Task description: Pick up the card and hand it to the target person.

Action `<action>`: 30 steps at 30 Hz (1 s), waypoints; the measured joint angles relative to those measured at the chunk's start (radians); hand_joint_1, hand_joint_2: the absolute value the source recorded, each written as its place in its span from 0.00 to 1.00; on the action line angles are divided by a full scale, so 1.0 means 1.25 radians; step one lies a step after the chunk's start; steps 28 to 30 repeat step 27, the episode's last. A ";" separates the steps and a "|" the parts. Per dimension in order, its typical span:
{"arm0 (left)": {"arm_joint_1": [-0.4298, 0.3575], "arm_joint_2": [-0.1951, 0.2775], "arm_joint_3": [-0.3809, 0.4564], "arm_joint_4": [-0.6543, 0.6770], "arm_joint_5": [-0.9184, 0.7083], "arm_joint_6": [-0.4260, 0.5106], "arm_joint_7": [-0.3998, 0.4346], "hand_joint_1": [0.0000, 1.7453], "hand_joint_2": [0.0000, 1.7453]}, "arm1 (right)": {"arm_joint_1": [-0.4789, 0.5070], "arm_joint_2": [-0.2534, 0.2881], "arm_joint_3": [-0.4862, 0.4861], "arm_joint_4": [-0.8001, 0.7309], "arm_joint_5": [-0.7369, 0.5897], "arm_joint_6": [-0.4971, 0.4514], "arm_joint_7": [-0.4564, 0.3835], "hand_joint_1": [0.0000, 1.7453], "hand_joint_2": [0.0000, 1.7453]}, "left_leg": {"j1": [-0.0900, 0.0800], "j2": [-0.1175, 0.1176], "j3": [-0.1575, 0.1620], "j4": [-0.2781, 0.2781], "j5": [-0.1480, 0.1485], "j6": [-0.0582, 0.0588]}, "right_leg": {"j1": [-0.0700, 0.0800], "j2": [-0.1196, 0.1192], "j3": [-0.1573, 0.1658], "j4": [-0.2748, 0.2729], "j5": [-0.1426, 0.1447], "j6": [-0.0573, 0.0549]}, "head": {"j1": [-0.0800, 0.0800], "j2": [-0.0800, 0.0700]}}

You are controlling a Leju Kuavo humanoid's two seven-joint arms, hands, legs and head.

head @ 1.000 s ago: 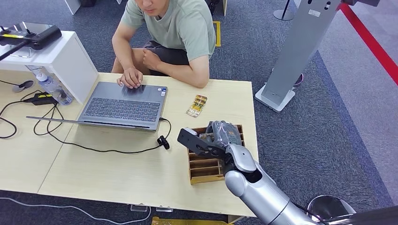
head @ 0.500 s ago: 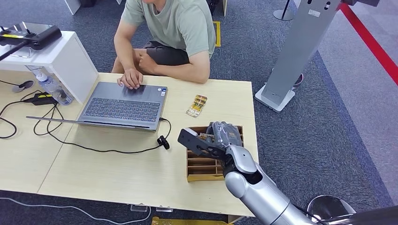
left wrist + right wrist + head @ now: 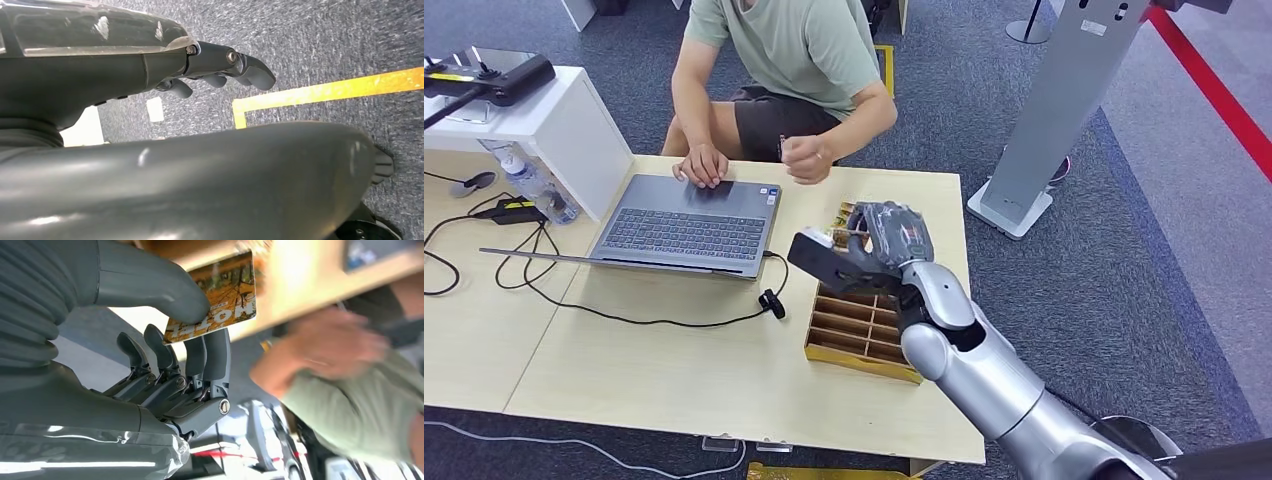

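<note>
Card [image 3: 212, 302] printed "HOTEL", pinched by right robot hand [image 3: 165, 340].

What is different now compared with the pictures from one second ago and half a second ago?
The right hand has lifted out of the wooden divider box and moved toward the person, pinching the card. The person's hand came forward over the table edge. The box has slid and turned a little. The laptop and the cards on the table stayed in place.

You can read "HOTEL" in white capitals on the orange card [image 3: 215, 297], printed along its edge, pinched by the right hand [image 3: 165, 340].
</note>
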 joint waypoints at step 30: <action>-0.021 0.000 -0.033 0.000 -0.028 -0.012 0.016 0.00 0.00 | -0.177 0.115 0.017 0.370 -0.020 -0.174 -0.156 0.00 1.00 | 0.000 0.000 -0.001 0.000 0.000 0.000 | 0.000 0.000 0.000 0.000 0.000 0.000 | 0.001 0.000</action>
